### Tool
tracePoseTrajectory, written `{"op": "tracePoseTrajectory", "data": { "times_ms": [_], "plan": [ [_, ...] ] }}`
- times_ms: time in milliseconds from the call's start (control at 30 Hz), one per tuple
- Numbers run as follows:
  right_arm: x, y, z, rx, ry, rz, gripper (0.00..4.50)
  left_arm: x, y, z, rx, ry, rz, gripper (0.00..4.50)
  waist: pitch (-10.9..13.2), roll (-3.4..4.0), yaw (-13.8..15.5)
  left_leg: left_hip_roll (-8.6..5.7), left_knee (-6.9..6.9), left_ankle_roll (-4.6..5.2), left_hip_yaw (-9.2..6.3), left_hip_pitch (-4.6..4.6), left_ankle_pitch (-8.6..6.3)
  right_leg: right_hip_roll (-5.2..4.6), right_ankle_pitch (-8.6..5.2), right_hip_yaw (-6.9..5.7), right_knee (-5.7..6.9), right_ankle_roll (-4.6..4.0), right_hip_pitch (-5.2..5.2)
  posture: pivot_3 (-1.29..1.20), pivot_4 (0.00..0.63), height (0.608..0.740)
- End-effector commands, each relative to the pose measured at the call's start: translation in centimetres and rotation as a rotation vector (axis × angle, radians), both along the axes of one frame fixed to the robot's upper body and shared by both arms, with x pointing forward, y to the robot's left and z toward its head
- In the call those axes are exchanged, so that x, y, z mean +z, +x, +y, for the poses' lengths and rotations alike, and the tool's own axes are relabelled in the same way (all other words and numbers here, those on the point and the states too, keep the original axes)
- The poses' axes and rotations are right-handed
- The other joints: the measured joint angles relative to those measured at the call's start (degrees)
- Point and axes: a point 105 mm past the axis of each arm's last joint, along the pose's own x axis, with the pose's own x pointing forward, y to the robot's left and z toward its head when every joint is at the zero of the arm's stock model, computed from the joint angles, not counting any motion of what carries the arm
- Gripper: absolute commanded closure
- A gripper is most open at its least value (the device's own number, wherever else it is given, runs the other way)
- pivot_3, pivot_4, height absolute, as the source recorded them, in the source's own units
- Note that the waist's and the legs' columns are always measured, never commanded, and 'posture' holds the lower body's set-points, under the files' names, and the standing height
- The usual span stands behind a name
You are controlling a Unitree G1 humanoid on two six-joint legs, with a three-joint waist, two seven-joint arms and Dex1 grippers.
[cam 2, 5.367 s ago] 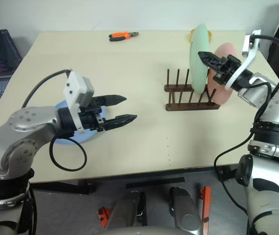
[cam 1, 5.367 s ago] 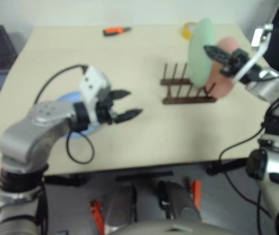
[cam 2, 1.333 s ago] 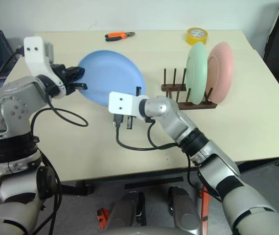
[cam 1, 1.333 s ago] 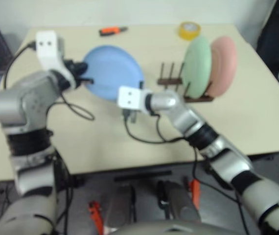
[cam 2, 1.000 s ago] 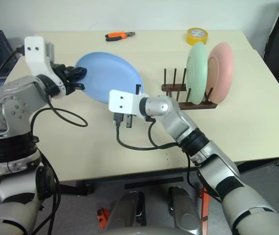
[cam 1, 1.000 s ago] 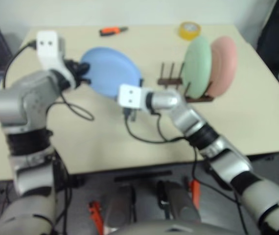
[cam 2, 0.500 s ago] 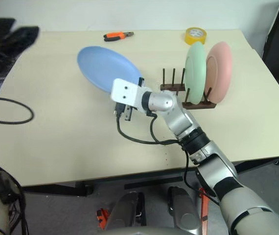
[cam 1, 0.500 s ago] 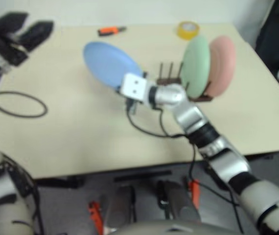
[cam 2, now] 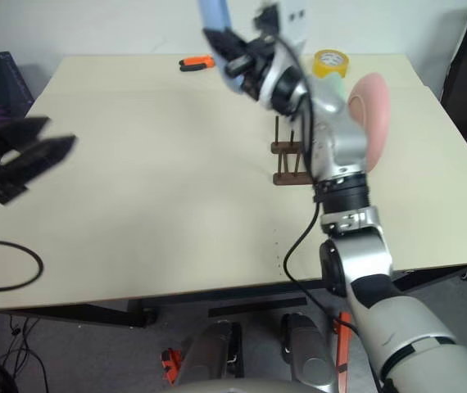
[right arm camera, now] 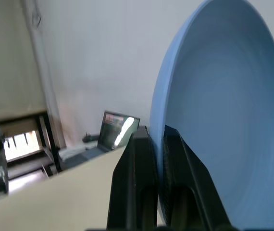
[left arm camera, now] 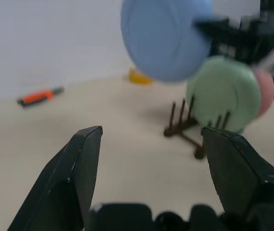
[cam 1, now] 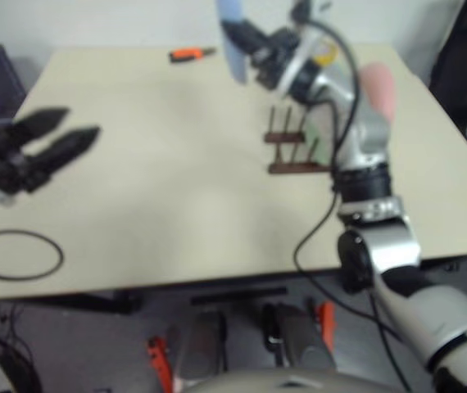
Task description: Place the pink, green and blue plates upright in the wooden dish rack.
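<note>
From the head views, the right gripper (cam 2: 227, 51) holds the blue plate (cam 2: 215, 18) by its rim, raised on edge above the far side of the table (cam 2: 160, 180), beyond and to the left of the rack (cam 2: 292, 162), where the pink plate (cam 2: 369, 106) stands upright; the left gripper (cam 2: 30, 146) hangs spread wide and empty over the table's left edge, well apart from the rack, near a laptop (cam 2: 0, 78), with pliers (cam 2: 194, 62) and a tape roll (cam 2: 330, 62) far back. The left wrist view shows its two fingers (left arm camera: 74, 178) wide apart, the blue plate up in the air, and the green plate (left arm camera: 223, 92) and pink one upright in the rack. The right wrist view shows its fingers (right arm camera: 139, 183) pinched on the blue plate's rim.
</note>
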Motion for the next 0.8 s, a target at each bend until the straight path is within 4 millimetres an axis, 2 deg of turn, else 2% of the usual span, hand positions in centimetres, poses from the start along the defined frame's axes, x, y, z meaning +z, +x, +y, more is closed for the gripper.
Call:
{"op": "tracePoseTrajectory", "data": {
  "times_ms": [33,100,167,300,400,533,800],
  "plan": [
    [3.4,-1.1,-2.4,0.020,0.078,-0.015,4.50,-0.6,-0.1,-2.9,-0.099,0.111,-0.033,0.91,0.0,0.00,0.0,0.00,-0.01,0.00,0.02,0.00,0.00,0.00,0.00,0.01,-0.01,0.00,0.00,0.00,0.150,0.740],
    [3.2,-1.1,-4.4,-0.018,0.054,0.030,4.50,-2.6,1.0,-5.6,-0.142,0.208,-0.027,0.91,0.0,0.05,0.1,0.00,-0.04,0.00,0.06,0.00,0.00,0.00,0.00,0.03,-0.03,0.00,0.00,0.00,0.150,0.740],
    [2.7,-1.3,-5.5,-0.036,0.029,0.067,4.50,-3.7,1.1,-7.6,-0.198,0.256,-0.032,0.91,0.0,0.05,0.2,-0.01,-0.09,0.01,0.11,-0.01,-0.01,-0.01,-0.01,0.06,-0.06,0.01,0.00,0.00,0.150,0.740],
    [1.0,-2.2,-6.4,-0.019,-0.004,0.159,4.50,-4.9,0.9,-10.5,-0.284,0.302,-0.053,0.91,0.0,0.05,-0.2,0.02,-0.15,0.05,0.17,-0.02,-0.03,0.01,0.05,0.09,-0.04,0.17,-0.03,0.00,0.150,0.740],
    [0.0,-2.7,-6.7,-0.005,-0.011,0.215,4.50,-4.9,1.2,-11.2,-0.291,0.309,-0.084,0.91,0.0,0.07,-0.6,0.08,-0.16,0.06,0.20,-0.01,-0.03,0.11,0.12,0.11,0.03,0.30,-0.08,0.00,0.150,0.740],
    [-0.9,-3.0,-6.8,0.008,-0.001,0.270,4.50,-5.1,1.6,-11.1,-0.284,0.329,-0.088,0.91,0.0,0.08,-0.5,0.23,-0.14,0.06,0.16,0.01,-0.03,0.32,0.12,0.10,0.06,0.32,-0.09,0.00,0.150,0.740],
    [-2.6,-2.3,-7.3,-0.025,0.030,0.345,4.50,-5.7,1.8,-10.7,-0.275,0.345,-0.075,0.91,0.0,0.08,-0.4,0.24,-0.12,0.06,0.22,-0.02,-0.03,0.35,0.15,0.16,-0.07,0.39,-0.07,0.00,0.150,0.740]
  ]
}}
